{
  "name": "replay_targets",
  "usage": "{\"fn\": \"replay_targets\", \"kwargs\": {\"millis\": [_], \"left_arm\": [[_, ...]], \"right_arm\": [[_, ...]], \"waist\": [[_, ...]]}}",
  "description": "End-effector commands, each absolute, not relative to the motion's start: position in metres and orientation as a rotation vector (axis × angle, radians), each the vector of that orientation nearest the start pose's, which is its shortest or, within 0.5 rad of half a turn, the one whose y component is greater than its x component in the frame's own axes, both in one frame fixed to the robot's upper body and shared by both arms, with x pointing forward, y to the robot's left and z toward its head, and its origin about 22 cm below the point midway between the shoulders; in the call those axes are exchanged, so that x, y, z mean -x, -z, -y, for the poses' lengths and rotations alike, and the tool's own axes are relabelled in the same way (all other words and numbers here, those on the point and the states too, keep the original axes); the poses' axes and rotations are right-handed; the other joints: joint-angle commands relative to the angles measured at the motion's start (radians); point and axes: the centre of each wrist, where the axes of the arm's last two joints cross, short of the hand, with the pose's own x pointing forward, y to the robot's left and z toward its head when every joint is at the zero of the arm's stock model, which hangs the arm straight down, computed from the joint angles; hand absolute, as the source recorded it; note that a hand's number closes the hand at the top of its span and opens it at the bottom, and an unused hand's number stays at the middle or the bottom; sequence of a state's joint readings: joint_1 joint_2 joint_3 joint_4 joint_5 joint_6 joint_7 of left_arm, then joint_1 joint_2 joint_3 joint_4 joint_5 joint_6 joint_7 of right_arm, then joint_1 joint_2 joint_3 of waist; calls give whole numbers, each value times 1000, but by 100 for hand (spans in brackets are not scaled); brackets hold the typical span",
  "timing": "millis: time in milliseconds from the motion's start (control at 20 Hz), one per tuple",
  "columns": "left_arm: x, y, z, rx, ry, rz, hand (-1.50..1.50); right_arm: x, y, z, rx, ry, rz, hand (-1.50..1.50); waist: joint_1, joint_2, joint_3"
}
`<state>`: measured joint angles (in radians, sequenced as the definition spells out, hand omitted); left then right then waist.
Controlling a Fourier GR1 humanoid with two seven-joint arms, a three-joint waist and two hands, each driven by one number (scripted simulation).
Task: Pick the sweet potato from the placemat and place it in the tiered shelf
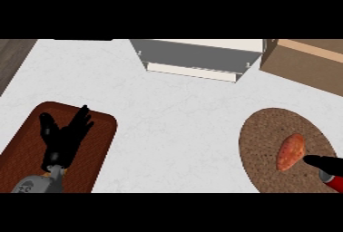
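An orange sweet potato (291, 151) lies on a round brown woven placemat (268, 136) at the right of the white counter. My right hand (324, 163) comes in from the right edge, a black finger tip just right of the potato's lower end; most of the hand is out of view. The grey tiered shelf (194, 56) stands at the back centre. My left hand (64, 136) rests open, fingers up, over a dark brown tray at the left.
A rectangular dark brown tray (100, 149) lies at the lower left. A tan cardboard box (305, 63) stands at the back right, next to the shelf. The white counter stretches between the tray and the placemat.
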<state>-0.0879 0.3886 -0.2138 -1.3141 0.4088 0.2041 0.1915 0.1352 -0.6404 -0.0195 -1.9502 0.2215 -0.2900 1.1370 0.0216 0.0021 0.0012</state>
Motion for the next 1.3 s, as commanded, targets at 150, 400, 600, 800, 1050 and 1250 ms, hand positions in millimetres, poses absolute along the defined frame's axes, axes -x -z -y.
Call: {"fn": "replay_targets", "kwargs": {"millis": [150,400,600,800,1050,1250], "left_arm": [[-251,31,-299,-87,-38,1116,0],[-257,17,-295,-97,-46,1106,0],[-249,24,-286,-96,-39,1107,0],[-246,28,-282,-78,-41,1114,0],[-242,25,-296,-109,-46,1135,0],[-245,23,-293,-100,-42,1118,0]], "right_arm": [[-222,-104,315,841,24,557,-150],[-230,-97,291,893,40,521,-150],[-235,-88,300,916,15,494,-150],[-246,-84,285,904,33,503,-150],[-246,-61,287,929,27,455,-150],[-250,-60,293,961,26,412,-150]], "waist": [[-16,-1,-2],[-14,-1,-2],[-14,-1,-2],[-14,-1,-2],[-15,-2,-2],[-17,-2,-2]]}}
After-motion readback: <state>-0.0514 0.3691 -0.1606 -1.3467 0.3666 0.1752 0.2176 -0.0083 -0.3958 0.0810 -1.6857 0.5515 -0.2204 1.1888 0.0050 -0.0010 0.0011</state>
